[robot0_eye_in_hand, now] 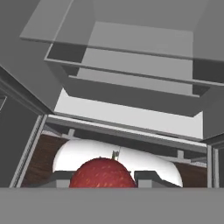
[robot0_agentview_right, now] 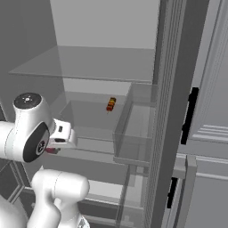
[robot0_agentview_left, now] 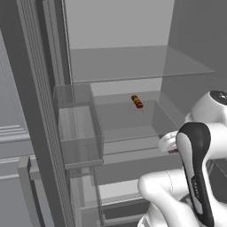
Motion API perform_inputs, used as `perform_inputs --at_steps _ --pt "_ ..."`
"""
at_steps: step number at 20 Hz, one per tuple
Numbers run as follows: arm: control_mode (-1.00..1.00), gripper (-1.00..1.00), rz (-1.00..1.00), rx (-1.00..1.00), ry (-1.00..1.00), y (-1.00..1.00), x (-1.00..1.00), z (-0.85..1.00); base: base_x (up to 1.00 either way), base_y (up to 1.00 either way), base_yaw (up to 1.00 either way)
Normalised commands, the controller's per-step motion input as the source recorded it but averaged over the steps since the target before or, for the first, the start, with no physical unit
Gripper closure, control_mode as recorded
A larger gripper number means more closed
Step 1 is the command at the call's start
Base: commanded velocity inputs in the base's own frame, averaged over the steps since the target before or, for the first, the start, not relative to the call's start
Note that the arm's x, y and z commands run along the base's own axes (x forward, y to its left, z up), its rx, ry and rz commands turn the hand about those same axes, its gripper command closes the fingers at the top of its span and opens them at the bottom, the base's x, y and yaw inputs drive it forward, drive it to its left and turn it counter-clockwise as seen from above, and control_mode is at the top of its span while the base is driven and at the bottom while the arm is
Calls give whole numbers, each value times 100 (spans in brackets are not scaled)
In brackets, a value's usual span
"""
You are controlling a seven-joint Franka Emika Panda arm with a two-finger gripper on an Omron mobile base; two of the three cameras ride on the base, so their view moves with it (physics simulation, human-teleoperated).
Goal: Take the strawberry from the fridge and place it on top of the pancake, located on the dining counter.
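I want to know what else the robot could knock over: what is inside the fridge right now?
On a pale shelf inside the fridge lies a small orange-red-and-dark banded item. The strawberry sits in the closed hand. The arm covers the lower right shelves.

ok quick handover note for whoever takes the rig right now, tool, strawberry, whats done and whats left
Tool: shut on the strawberry, which sits between its tips in the hand view.
Fridge: door open, the arm reaching in at the lower shelves. A small orange-red banded item lies further back on a shelf; leave it.
Done: strawberry gripped.
Left: draw the arm out of the fridge, go to the dining counter and set the strawberry on the pancake.
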Motion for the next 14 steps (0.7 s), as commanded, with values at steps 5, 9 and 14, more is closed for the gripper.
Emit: perform_inputs --at_steps 5,9,14 --pt "-100 100 -2 -7 0 -1 0 -42 0 0 0" --pt "-100 100 -14 -9 2 -9 1 -50 0 0 0" --pt "-100 100 -23 -1 1 -8 0 -39 0 0 0"
